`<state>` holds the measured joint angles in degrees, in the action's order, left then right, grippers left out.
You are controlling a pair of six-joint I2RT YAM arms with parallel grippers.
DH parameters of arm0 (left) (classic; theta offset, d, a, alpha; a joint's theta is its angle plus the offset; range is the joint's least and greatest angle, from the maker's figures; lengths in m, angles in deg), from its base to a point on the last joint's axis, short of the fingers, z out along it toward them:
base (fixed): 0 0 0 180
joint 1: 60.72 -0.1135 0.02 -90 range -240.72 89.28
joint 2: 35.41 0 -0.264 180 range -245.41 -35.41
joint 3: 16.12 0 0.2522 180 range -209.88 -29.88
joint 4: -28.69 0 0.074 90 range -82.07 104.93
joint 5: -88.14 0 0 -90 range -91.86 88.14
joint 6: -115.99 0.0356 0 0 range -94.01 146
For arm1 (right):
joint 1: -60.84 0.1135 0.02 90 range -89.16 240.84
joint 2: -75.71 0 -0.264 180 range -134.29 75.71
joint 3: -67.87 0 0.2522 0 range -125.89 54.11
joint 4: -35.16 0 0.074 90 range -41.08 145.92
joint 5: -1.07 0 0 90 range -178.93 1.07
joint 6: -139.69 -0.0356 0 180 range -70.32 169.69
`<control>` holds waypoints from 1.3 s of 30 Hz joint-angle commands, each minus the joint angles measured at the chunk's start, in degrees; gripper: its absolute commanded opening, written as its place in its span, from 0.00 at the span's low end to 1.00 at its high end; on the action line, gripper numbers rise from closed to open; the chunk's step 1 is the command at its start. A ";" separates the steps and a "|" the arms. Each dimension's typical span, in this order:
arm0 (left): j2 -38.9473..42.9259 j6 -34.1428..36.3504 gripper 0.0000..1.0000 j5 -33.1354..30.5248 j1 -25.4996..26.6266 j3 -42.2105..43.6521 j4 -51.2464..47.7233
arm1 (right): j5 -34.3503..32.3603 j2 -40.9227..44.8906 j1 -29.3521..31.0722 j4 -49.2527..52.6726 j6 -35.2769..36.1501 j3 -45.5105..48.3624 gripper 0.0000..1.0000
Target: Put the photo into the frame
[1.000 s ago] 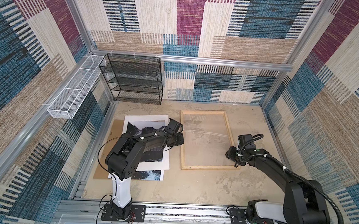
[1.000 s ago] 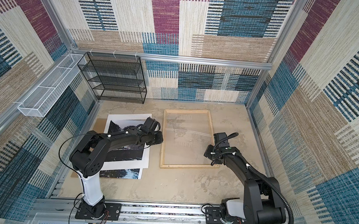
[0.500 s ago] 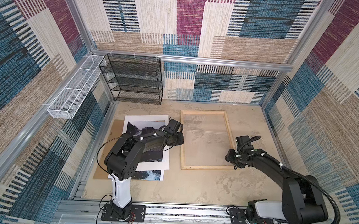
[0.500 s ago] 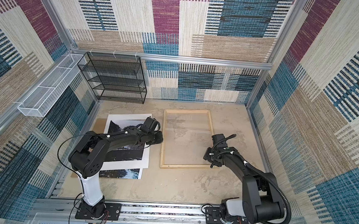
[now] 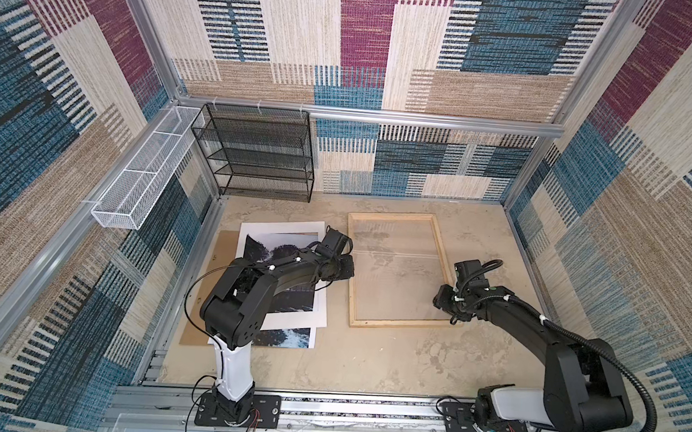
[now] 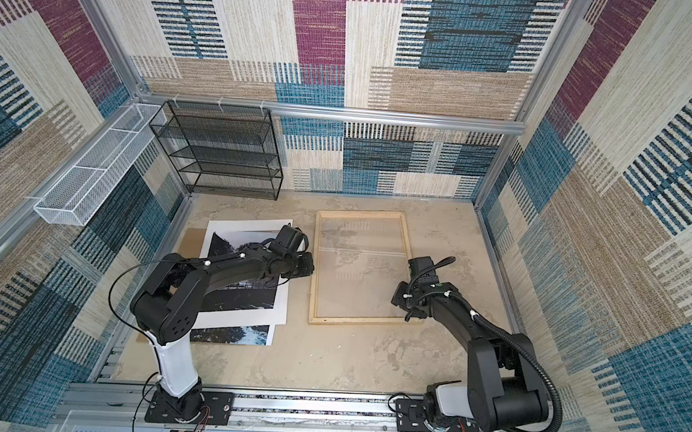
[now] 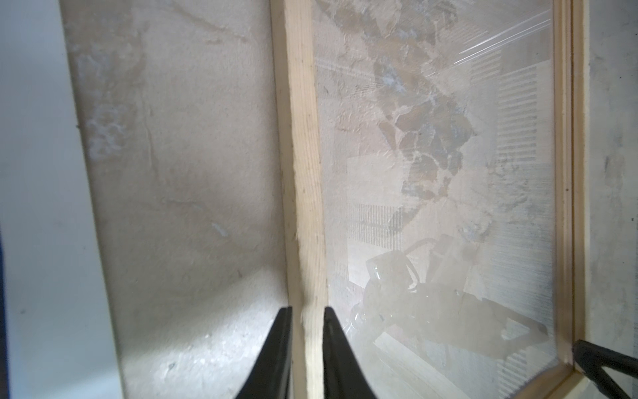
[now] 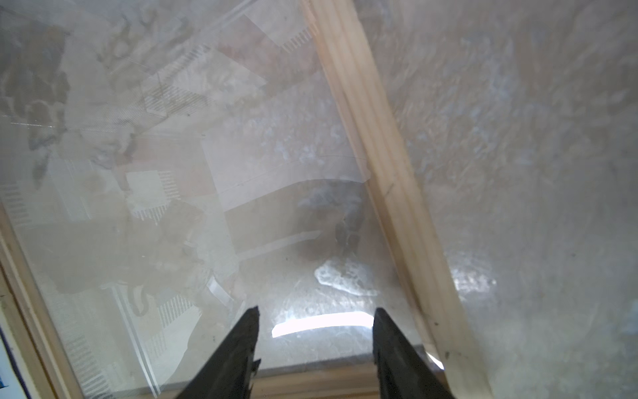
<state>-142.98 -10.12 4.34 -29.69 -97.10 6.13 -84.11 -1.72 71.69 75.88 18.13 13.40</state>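
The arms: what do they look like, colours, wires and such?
Both are chunky matte black. The left arm has a white lower segment and a thin black cable looping beside it; the right arm has a pale segment near its base and a thick ribbed black hose. White ties dot both. Each ends in tapered black fingers.

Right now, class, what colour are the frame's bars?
Frame: pale natural wood, clearest in the left wrist view.
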 commanded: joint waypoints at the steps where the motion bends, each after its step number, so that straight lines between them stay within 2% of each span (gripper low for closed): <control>1: 0.86 0.48 0.22 -0.30 -0.05 0.29 -0.79 | 0.80 0.68 0.05 -1.99 0.51 -1.54 0.56; 10: 1.31 0.89 0.24 -0.24 0.08 0.34 -0.78 | 3.28 -3.93 0.64 -5.84 2.93 -6.24 0.55; 18: 0.88 0.92 0.24 -0.05 0.17 0.16 -0.78 | 5.24 -8.42 3.93 -6.91 5.31 -9.25 0.55; 27: 0.87 0.96 0.23 -0.13 0.18 -0.02 -0.89 | 5.54 -14.35 7.77 -7.93 5.62 -11.21 0.54; 39: 1.13 1.31 0.23 -0.24 0.17 -0.02 -1.31 | 4.89 -17.40 8.35 -8.42 5.97 -11.06 0.54</control>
<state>-142.19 -9.66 4.32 -29.54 -96.84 6.09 -78.87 -18.81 79.98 68.80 23.86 2.41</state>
